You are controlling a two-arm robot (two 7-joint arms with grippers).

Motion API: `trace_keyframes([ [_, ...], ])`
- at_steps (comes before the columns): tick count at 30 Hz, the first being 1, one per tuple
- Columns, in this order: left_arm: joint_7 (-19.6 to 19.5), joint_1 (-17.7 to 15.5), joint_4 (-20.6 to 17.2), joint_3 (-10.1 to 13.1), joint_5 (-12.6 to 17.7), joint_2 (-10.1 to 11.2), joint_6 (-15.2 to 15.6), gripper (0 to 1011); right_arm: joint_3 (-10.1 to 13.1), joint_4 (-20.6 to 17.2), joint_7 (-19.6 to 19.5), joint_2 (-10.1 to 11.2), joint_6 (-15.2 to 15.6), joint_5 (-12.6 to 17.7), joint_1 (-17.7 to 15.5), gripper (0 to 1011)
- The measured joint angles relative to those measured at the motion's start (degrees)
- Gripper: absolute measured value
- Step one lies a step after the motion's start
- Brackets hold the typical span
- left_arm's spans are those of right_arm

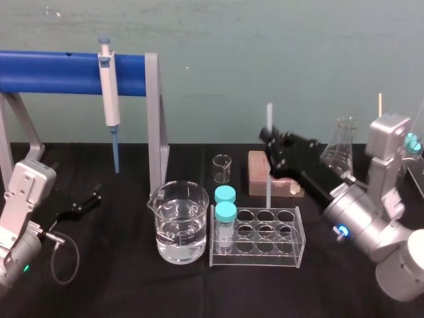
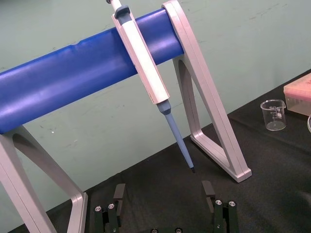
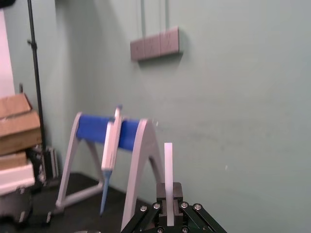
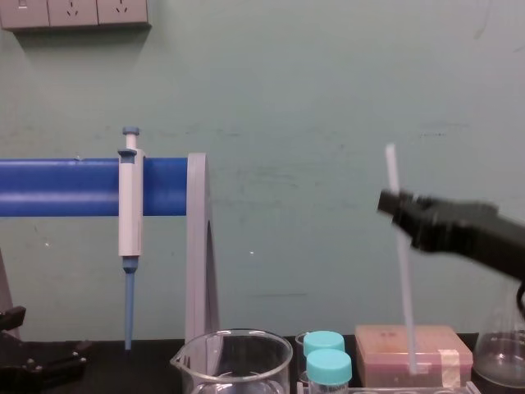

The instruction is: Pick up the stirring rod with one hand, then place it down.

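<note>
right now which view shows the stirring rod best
The chest view: the stirring rod shows side-on at nearly full length, gripped by the right hand. The head view foreshortens it, with the hand covering its middle; the right wrist view shows its top end. The left hand sits parked at far left.

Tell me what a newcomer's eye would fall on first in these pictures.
The right gripper is shut on the stirring rod and holds it upright near the tube rack, right of centre. To the left, a white-and-blue pipette hangs from a big blue bar. The left gripper rests open on the table at the far left.
</note>
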Motion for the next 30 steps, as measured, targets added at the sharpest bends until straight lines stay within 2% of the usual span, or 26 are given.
trace_keyframes([
  [6,0.0,0.0,0.0,0.0,0.0,0.0,0.0,1000,2.9,-3.6,-0.1,0.6,0.0,0.7,0.5,72],
  [8,0.0,0.0,0.0,0.0,0.0,0.0,0.0,1000,4.2,-4.9,-0.2,1.4,0.6,0.9,1.0,72],
  [12,0.0,0.0,0.0,0.0,0.0,0.0,0.0,1000,5.2,-5.5,-0.6,2.4,1.1,0.1,1.4,72],
  [18,0.0,0.0,0.0,0.0,0.0,0.0,0.0,1000,6.1,-5.5,-1.0,3.4,2.0,-1.3,1.2,72],
  [30,0.0,0.0,0.0,0.0,0.0,0.0,0.0,1000,6.8,-5.9,-0.7,3.6,2.4,-1.5,0.5,72],
])
